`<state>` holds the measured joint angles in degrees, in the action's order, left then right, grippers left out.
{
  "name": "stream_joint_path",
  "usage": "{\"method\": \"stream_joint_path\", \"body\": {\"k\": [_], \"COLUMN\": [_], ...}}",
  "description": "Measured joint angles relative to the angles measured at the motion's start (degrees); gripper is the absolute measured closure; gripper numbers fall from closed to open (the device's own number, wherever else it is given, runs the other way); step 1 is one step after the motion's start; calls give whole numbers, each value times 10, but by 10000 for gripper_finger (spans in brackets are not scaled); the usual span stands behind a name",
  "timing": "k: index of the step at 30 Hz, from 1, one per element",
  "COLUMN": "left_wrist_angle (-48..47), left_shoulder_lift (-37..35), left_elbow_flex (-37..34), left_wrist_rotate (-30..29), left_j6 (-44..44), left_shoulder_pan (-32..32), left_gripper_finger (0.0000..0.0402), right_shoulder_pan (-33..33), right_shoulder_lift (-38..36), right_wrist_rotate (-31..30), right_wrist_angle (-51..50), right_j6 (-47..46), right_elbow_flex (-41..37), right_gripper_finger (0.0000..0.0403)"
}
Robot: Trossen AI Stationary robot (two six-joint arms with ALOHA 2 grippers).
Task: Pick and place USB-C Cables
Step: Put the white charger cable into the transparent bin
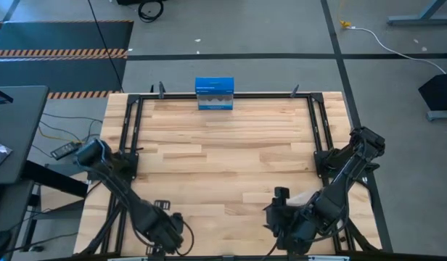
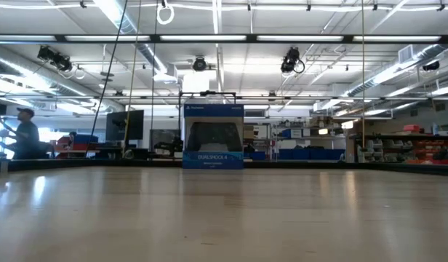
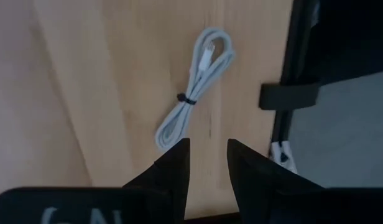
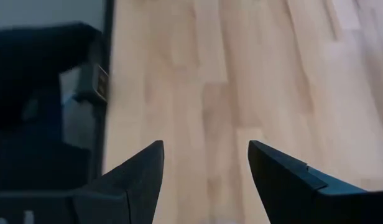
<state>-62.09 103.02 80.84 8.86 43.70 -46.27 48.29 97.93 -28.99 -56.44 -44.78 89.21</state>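
Note:
A white-grey USB-C cable [image 3: 194,93] lies flat on the wooden table, a bundled loop tied at its middle by a dark band, close to the table's black frame edge. It shows only in the left wrist view. My left gripper [image 3: 208,155] hovers just short of the cable's nearer loop, fingers open by a narrow gap, and sits at the table's near-left [image 1: 169,235]. My right gripper [image 4: 204,165] is part open over bare wood at the table's near-right [image 1: 278,217]. The teal, maroon, dark purple and green cables are out of view.
A blue rectangular box [image 1: 214,93] stands upright at the middle of the table's far edge, also seen in the low view as the blue box [image 2: 213,138]. A black frame rail [image 1: 129,138] runs around the table. A person [image 2: 24,135] sits far off in the room.

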Motion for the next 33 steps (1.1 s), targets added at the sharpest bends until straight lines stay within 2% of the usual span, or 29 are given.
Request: {"method": "stream_joint_path", "body": {"k": [8, 16, 20, 23, 28, 31, 33], "left_wrist_angle": [28, 34, 57, 100, 141, 140, 140], "left_shoulder_lift": [73, 103, 106, 104, 101, 97, 90], "left_elbow_flex": [0, 0, -23, -54, -84, -83, -85], "left_wrist_rotate": [19, -22, -27, -4, 1, 0, -6], "left_j6": [-28, -76, -84, -84, -75, -86, -95], "left_shoulder_pan": [-16, -11, -7, -4, -3, 6, 11], "left_gripper_finger": [287, 287, 287, 287, 288, 302, 325], "right_shoulder_pan": [5, 16, 22, 26, 26, 24, 20], "right_shoulder_lift": [0, 0, 0, 0, 0, 0, 0], "right_wrist_rotate": [1, 1, 1, 1, -2, -10, -17], "right_wrist_angle": [51, 76, 94, 103, 104, 103, 104], "right_j6": [19, 15, 15, 15, 15, 19, 25], "right_elbow_flex": [0, 0, 0, 0, 0, 0, 0], "right_gripper_finger": [163, 163, 163, 163, 163, 163, 163]}}
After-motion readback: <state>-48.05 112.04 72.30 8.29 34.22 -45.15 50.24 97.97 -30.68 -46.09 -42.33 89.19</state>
